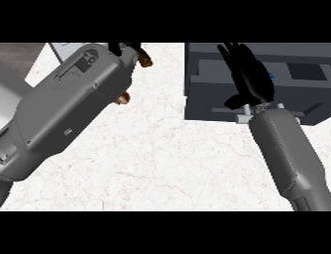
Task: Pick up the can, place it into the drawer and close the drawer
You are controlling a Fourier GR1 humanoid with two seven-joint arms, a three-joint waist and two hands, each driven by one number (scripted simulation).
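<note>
Your left hand [128, 48], far left, seems to hold nothing, though the forearm hides most of it. Your right hand [248, 74] rests flat-fingered over the drawer [205, 94]. Next, push it shut.

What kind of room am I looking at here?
Probably a kitchen, seen from straight above a worktop. The signs: a pale marbled counter and a dark grey drawer unit standing on it. The right hand is stretched flat over the unit; the left hand is mostly hidden.
</note>
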